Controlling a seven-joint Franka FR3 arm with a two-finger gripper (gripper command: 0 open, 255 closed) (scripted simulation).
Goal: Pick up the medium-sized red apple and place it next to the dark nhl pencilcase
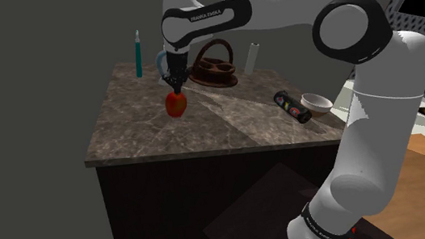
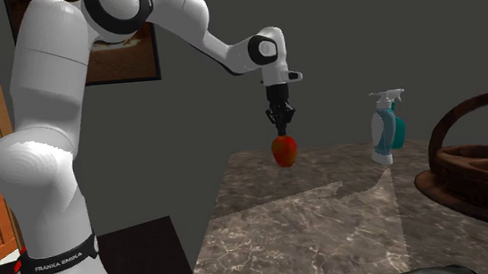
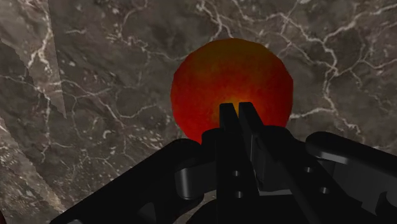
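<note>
The gripper [image 1: 176,90] is pinching the apple [image 1: 176,105] by its top over the counter [image 1: 139,130]; the basket [image 1: 219,77] and bowl [image 1: 316,104] are sitting apart from it.

Shoulder high, second low, wrist close above apple [image 3: 232,76]

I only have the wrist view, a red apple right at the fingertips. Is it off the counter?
Observer: Yes, in the second exterior view the apple hangs from the gripper above the marble countertop.
Operator: Where's the pencil case?
Observer: The dark pencil case lies near the countertop's right end in the shoulder view, beside a white bowl.
Operator: Anything between?
Observer: A brown basket sits farther back, off the direct line.
</note>
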